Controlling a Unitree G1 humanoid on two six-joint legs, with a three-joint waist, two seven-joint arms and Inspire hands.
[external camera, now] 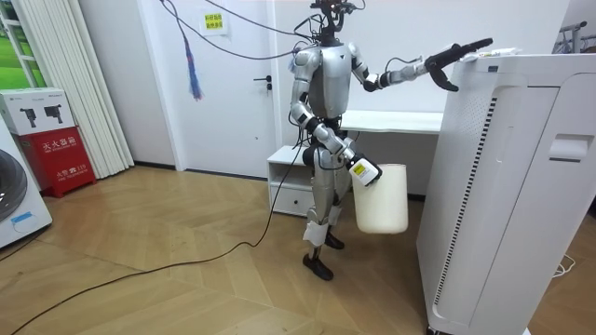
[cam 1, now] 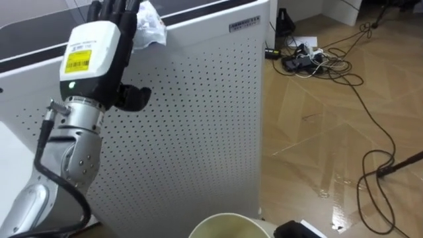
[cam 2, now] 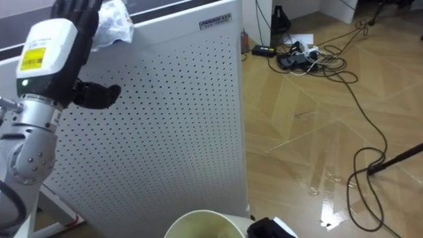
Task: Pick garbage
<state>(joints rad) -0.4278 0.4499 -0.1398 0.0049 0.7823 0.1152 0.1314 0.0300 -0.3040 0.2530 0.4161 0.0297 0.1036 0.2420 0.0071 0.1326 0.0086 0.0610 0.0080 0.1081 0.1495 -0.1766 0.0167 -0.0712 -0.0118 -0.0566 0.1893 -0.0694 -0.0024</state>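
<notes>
A crumpled white piece of garbage (cam 1: 151, 25) lies on top of a tall white perforated appliance (cam 1: 198, 119), at its edge. My left hand (cam 1: 99, 56) is raised against the appliance's side. Its dark fingers reach straight up over the top edge beside the garbage and touch it, with the thumb sticking out sideways. In the room view the same hand (external camera: 461, 48) is stretched flat toward the garbage (external camera: 489, 53). My right hand (external camera: 360, 171) hangs low at my side, holding a white bin (external camera: 382, 200) by its rim. The bin's open mouth (cam 1: 225, 221) shows below me.
I stand close to the appliance, on a wooden floor. A power strip with tangled cables (cam 1: 304, 59) lies on the floor beyond it, and a dark cable (cam 1: 377, 158) runs across the boards. Behind me stand a white table (external camera: 391, 121) and a low drawer cabinet (external camera: 291, 181).
</notes>
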